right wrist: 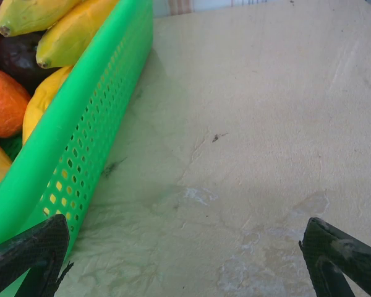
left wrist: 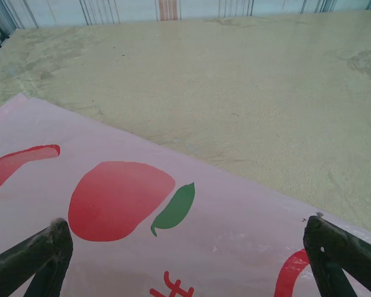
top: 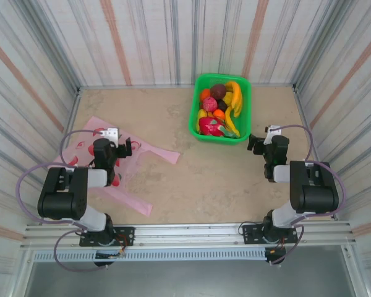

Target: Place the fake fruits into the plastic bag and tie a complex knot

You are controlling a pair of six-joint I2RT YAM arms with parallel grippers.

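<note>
Left gripper point(top: 127, 147) spread wide over the flat plastic bag point(top: 154, 150), seen from above; right gripper point(top: 255, 143) equally spread, empty, just beside the green basket point(top: 195, 120) holding the fake fruits point(top: 219, 110). Left wrist: plastic bag point(left wrist: 235, 210) directly below the open jaws. Right wrist: green basket point(right wrist: 93, 124) and fake fruits point(right wrist: 68, 34) to the left, nearest this arm.

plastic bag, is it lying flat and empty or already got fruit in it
Flat and apparently empty: the plastic bag lies spread out with no bulge, and the fake fruits sit in the green basket.
</note>
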